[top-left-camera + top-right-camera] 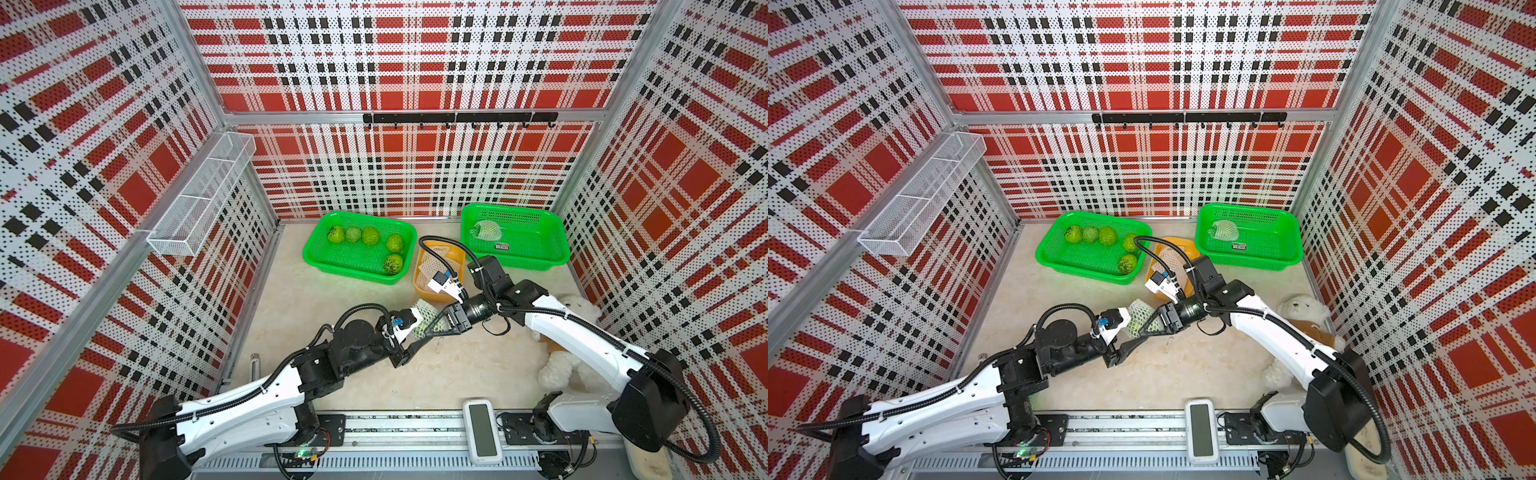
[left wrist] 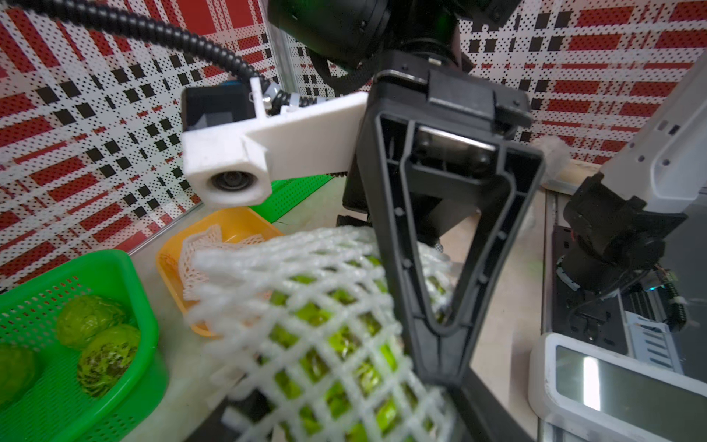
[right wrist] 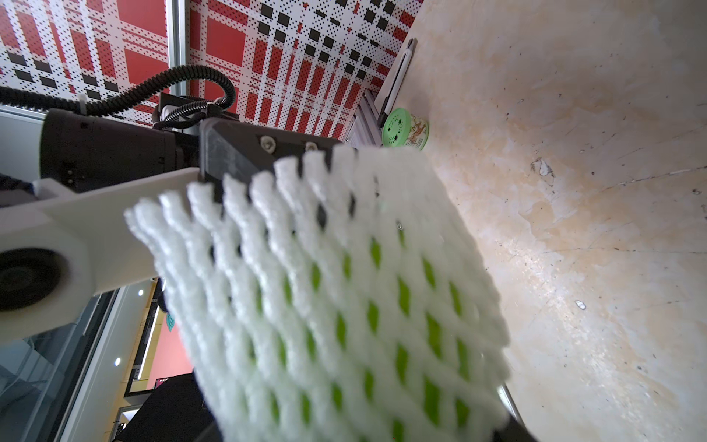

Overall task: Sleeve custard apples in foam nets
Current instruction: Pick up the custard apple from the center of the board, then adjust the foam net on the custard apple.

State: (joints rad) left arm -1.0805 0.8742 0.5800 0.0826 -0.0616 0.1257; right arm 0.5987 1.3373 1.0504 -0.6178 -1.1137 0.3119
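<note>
My right tool (image 1: 430, 328) clamps the apple (image 2: 338, 340) in its net (image 3: 290, 214); I can't tell if my left tool (image 1: 1133, 332) grips yet, so releasing early may drop it.

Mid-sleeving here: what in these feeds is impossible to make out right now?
- Grip of the left end effector on the sleeved custard apple: its camera mount covers the jaws in both top views, and the left wrist view's edge cuts them off.
- How far the net reaches: blurred in the right wrist view.
- Number of foam nets in the orange tray: the right wrist camera overlaps them.
- Plush bear: mostly under the right arm.
</note>
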